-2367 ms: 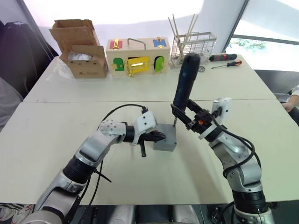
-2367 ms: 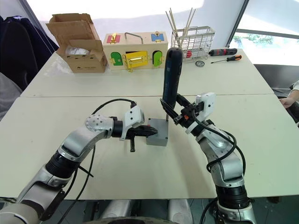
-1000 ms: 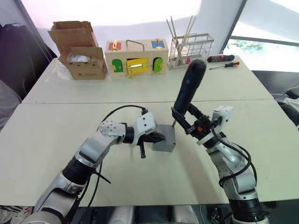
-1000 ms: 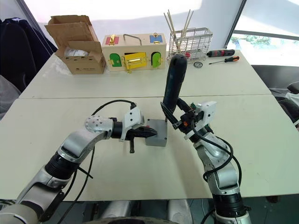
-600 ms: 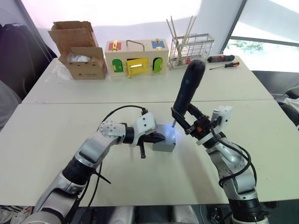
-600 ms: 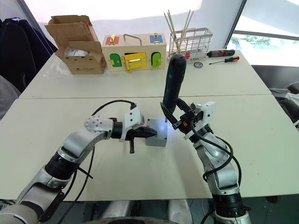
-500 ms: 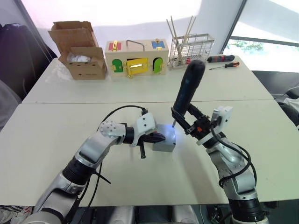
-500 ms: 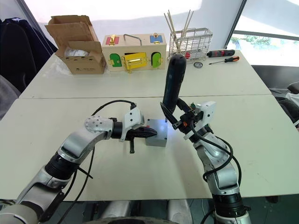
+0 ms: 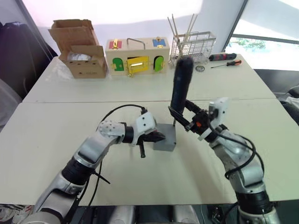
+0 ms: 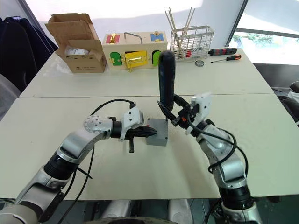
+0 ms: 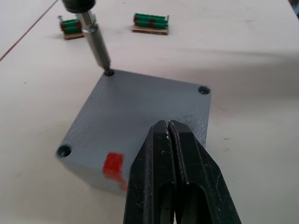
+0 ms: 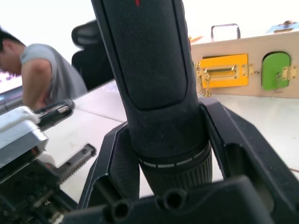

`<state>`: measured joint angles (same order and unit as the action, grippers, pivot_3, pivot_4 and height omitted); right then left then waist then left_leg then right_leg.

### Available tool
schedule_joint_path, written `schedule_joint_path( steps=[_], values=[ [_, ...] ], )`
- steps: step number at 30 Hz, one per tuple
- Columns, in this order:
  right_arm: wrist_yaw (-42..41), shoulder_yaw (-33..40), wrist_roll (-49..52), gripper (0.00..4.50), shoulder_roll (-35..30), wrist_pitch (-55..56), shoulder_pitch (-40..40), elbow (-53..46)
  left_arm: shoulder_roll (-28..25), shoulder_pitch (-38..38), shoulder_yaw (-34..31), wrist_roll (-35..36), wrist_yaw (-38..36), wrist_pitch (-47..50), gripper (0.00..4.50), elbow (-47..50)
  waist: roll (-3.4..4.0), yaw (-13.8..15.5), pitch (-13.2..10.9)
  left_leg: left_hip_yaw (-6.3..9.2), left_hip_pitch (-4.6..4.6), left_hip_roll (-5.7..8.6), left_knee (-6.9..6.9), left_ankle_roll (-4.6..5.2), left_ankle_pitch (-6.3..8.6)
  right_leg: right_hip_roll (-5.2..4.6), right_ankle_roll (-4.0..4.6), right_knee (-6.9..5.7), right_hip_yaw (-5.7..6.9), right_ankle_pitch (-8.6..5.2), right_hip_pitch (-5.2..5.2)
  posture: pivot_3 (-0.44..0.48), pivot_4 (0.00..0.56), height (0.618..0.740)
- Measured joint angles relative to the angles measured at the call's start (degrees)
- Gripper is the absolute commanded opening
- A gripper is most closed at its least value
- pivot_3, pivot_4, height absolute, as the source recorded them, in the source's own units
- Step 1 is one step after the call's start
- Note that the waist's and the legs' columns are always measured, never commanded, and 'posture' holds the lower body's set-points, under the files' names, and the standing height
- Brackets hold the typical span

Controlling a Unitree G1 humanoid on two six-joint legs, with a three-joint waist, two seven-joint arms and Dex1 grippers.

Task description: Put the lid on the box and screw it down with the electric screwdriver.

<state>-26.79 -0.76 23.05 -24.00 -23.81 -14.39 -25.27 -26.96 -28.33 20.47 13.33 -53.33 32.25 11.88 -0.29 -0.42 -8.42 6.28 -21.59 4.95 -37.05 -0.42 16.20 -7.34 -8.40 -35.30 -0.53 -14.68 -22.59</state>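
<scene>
The grey box (image 9: 166, 139) stands mid-table, a red mark (image 11: 113, 164) on its side. The lid (image 11: 140, 107) lies flat on top of it. My left gripper (image 11: 168, 125) is shut, its tips over the top of the lid. My right gripper (image 9: 181, 117) is shut on the electric screwdriver (image 9: 181, 83), a thick black cylinder held nearly upright. Its metal bit (image 11: 97, 48) stands in the lid's far corner screw hole (image 11: 110, 73). The right gripper's fingers (image 12: 117, 158) clamp the screwdriver's body (image 12: 159, 84) from both sides.
At the table's far side stand a cardboard carton (image 9: 81, 49), a wooden latch box (image 9: 136, 55), a wire rack (image 9: 193, 46) and two manual screwdrivers (image 9: 224, 57). Small green-and-red parts (image 11: 150, 20) lie beyond the box. A person (image 12: 42, 74) sits off to the side.
The electric screwdriver has swung from leaning right to nearly upright. The light on the box top has gone out. My left gripper has stayed at the box.
</scene>
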Motion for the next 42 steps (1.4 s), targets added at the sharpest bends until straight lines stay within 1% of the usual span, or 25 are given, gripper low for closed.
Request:
schedule_joint_path(
  steps=[2, 4, 6, 9, 10, 12, 15, 16, 18, 21, 22, 25, 27, 29, 30, 32, 34, 36, 40, 42],
  values=[
    [0.52, 1.67, 2.94, 1.77, -1.12, -4.86, -2.82, -0.67, 0.0, 0.68, -1.58, 0.62, 0.68, 0.17, 0.0, 0.44, 0.15, 0.08, -0.36, 0.0, -0.3, 0.04, -0.06, -0.03, -0.03, -0.03, 0.0, -0.05, -0.01, 0.01, -0.26, 0.0, 0.15, 0.734],
    [0.6, 3.82, 4.52, 1.77, -3.41, -7.51, -6.44, -1.15, -0.15, 0.72, -2.49, 1.19, 1.05, 0.6, 0.0, 0.74, 0.21, 0.14, -0.46, 0.0, -0.88, 0.12, -0.19, -0.11, -0.09, -0.1, -0.01, -0.21, -0.01, 0.03, -0.85, 0.0, 0.15, 0.734],
    [1.0, 7.27, 7.54, 1.77, -5.02, -10.31, -11.92, -1.15, -0.56, 0.71, -4.31, 2.31, 1.32, 2.12, 0.0, 1.04, 0.17, 0.09, -0.84, -0.01, -0.93, 0.14, -0.17, -0.49, -0.32, -0.13, -0.01, -0.24, 0.0, 0.03, -0.92, 0.0, 0.15, 0.734],
    [3.77, 13.77, 14.26, 1.77, -4.79, -13.95, -19.56, -0.84, -0.56, 0.42, -7.72, 4.77, 2.16, 5.17, 0.0, 1.46, 0.15, -0.12, -1.17, 0.0, -0.95, 0.11, -0.03, -0.52, -0.33, -0.12, -0.01, -0.24, 0.02, 0.03, -1.0, 0.0, 0.15, 0.734],
    [4.54, 15.74, 16.31, 1.77, -4.82, -15.32, -20.99, -0.74, -0.59, 0.27, -8.56, 5.64, 2.22, 5.99, 0.0, 2.02, 0.14, -0.13, -1.18, 0.02, -0.95, 0.09, -0.03, -0.52, -0.33, -0.11, 0.0, -0.22, 0.05, 0.03, -0.99, 0.0, 0.15, 0.734],
    [6.34, 17.37, 19.23, 1.77, -4.7, -18.22, -22.05, -0.08, -0.79, -0.03, -9.15, 6.67, 2.23, 6.88, 0.0, 2.88, 0.15, -0.14, -1.18, 0.01, -0.96, 0.1, -0.02, -0.52, -0.33, -0.12, 0.0, -0.15, 0.05, 0.03, -0.97, 0.0, 0.15, 0.734],
    [10.78, 17.61, 21.05, 1.77, -4.37, -23.2, -22.71, 2.79, -0.79, -0.27, -9.22, 7.7, 2.32, 7.39, 0.0, 3.3, 0.21, -0.15, -1.3, -0.05, -1.0, 0.19, -0.09, -0.51, -0.34, -0.24, -0.01, -0.16, 0.02, 0.03, -0.98, 0.0, 0.15, 0.734],
    [11.75, 17.79, 21.15, 1.77, -5.17, -24.88, -23.28, 3.88, -0.74, -0.46, -9.23, 8.17, 2.33, 7.51, 0.0, 3.52, 0.25, -0.15, -1.44, -0.06, -1.02, 0.22, -0.11, -0.5, -0.35, -0.27, 0.0, -0.17, 0.01, 0.03, -0.98, 0.0, 0.15, 0.734],
    [12.34, 18.24, 21.83, 1.77, -9.83, -29.55, -25.08, 6.49, -0.53, -1.05, -9.32, 9.39, 2.28, 8.13, 0.0, 4.62, 0.32, 0.11, -1.7, -0.04, -1.16, 0.25, -0.18, -0.49, -0.36, -0.29, 0.0, -0.21, 0.04, 0.05, -1.07, 0.0, 0.15, 0.734],
    [10.22, 18.1, 22.08, 1.77, -21.86, -38.0, -27.0, 10.29, -0.58, -2.24, -9.36, 11.63, 1.78, 9.94, 0.0, 8.02, 0.35, 0.85, -1.78, -0.05, -1.72, 0.24, -0.3, -0.51, -0.37, -0.28, 0.0, -0.28, 0.07, 0.05, -1.64, 0.0, 0.15, 0.734],
    [8.65, 17.61, 21.95, 1.77, -26.84, -41.0, -27.26, 12.67, -0.71, -2.64, -9.07, 12.49, 1.2, 10.31, 0.0, 9.51, 0.36, 1.12, -1.79, -0.08, -1.9, 0.25, -0.35, -0.52, -0.38, -0.3, 0.0, -0.36, 0.06, 0.05, -1.84, 0.0, 0.15, 0.734],
    [4.47, 16.11, 20.01, 1.77, -36.4, -46.75, -27.19, 19.55, -2.04, -2.89, -7.96, 14.25, -0.39, 11.23, 0.0, 13.59, 0.41, 1.1, -1.86, -0.2, -1.92, 0.23, -0.25, -0.52, -0.38, -0.31, 0.0, -0.21, 0.05, 0.04, -1.87, 0.0, 0.15, 0.734],
    [0.29, 13.84, 19.68, 1.77, -42.39, -50.48, -26.55, 23.39, -2.5, -2.89, -6.97, 14.88, -1.37, 11.25, 0.0, 15.47, 0.48, 1.02, -1.91, -0.27, -1.92, 0.2, -0.2, -0.5, -0.37, -0.31, 0.0, -0.14, 0.03, 0.04, -1.88, 0.0, 0.15, 0.734],
    [-5.61, 10.29, 19.8, 1.77, -49.1, -54.91, -23.95, 27.14, -2.93, -2.79, -4.89, 14.9, -1.98, 11.15, 0.0, 17.23, 0.48, 1.02, -1.91, -0.32, -1.91, 0.17, -0.21, -0.47, -0.36, -0.3, 0.0, -0.15, 0.03, 0.04, -1.88, 0.0, 0.15, 0.734],
    [-8.41, 8.25, 19.75, 1.77, -51.47, -56.72, -22.06, 28.99, -3.2, -2.63, -3.96, 14.88, -2.21, 11.09, 0.0, 17.8, 0.46, 1.04, -1.92, -0.33, -1.91, 0.15, -0.26, -0.47, -0.36, -0.28, 0.0, -0.15, 0.04, 0.05, -1.86, 0.0, 0.15, 0.734],
    [-12.91, 4.16, 19.58, 1.77, -52.98, -59.08, -20.25, 32.88, -4.01, -2.2, -2.51, 14.51, -2.77, 10.7, 0.0, 18.01, 0.47, 0.72, -1.92, -0.48, -1.88, 0.15, -0.34, -0.44, -0.35, -0.29, 0.0, -0.23, -0.04, 0.06, -1.86, 0.0, 0.15, 0.734],
    [-16.94, -0.93, 18.59, 1.77, -52.81, -60.11, -20.87, 37.93, -5.29, -1.47, -0.57, 13.35, -3.25, 9.72, 0.0, 18.14, 0.61, 0.09, -2.0, -0.77, -1.81, 0.15, -0.46, -0.3, -0.34, -0.32, 0.0, -0.41, -0.24, 0.08, -1.86, 0.0, 0.15, 0.734],
    [-19.41, -4.85, 16.91, 1.77, -52.24, -60.39, -22.78, 41.86, -6.11, -1.11, 0.63, 12.98, -3.63, 9.39, 0.0, 18.32, 0.71, -0.37, -2.09, -1.0, -1.77, 0.16, -0.68, 0.1, -0.15, -0.34, -0.02, -0.72, -0.43, 0.09, -1.92, 0.0, 0.15, 0.734],
    [-23.01, -10.17, 12.68, 1.77, -50.56, -60.24, -27.75, 47.33, -6.47, -0.89, 0.86, 13.05, -3.63, 9.01, 0.0, 20.6, 0.74, -0.45, -2.1, -1.06, -1.75, 0.11, -0.96, 0.14, -0.13, -0.29, -0.05, -0.85, -0.5, 0.11, -1.91, 0.0, 0.15, 0.734],
    [-24.77, -12.84, 10.48, 1.77, -49.11, -59.26, -28.86, 49.14, -6.7, -0.76, 0.87, 13.08, -3.41, 8.95, 0.0, 21.44, 0.74, -0.29, -2.1, -1.06, -1.76, 0.12, -0.97, 0.13, -0.13, -0.29, -0.09, -0.85, -0.5, 0.13, -1.91, 0.0, 0.15, 0.734]
  ],
)
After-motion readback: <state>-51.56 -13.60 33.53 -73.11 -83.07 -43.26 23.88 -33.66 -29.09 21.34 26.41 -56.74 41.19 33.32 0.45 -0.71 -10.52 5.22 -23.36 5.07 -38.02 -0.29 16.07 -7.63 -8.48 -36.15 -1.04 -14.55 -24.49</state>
